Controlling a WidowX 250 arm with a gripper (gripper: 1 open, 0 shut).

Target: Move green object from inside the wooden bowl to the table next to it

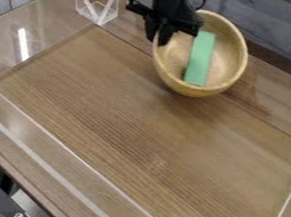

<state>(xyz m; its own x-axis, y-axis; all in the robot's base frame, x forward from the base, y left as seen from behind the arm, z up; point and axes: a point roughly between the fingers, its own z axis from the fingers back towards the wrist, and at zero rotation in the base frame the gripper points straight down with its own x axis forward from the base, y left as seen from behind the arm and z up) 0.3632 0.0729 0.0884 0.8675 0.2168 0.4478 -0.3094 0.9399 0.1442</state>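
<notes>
The wooden bowl (203,56) is light tan wood, smooth with a soft sheen. Inside it, the green object (200,56) looks matt and foam-like. Under the bowl, the table (132,129) shows brown wood grain, bordered by clear glossy acrylic walls (30,35).

Wooden bowls: one, the wooden bowl (209,77)
Green blocks: one, the green object (200,57), lying in the bowl
Robot grippers: one gripper (164,30)
Tables: one table (132,129)
Clear acrylic walls: a low border round the tabletop (38,26)
</notes>
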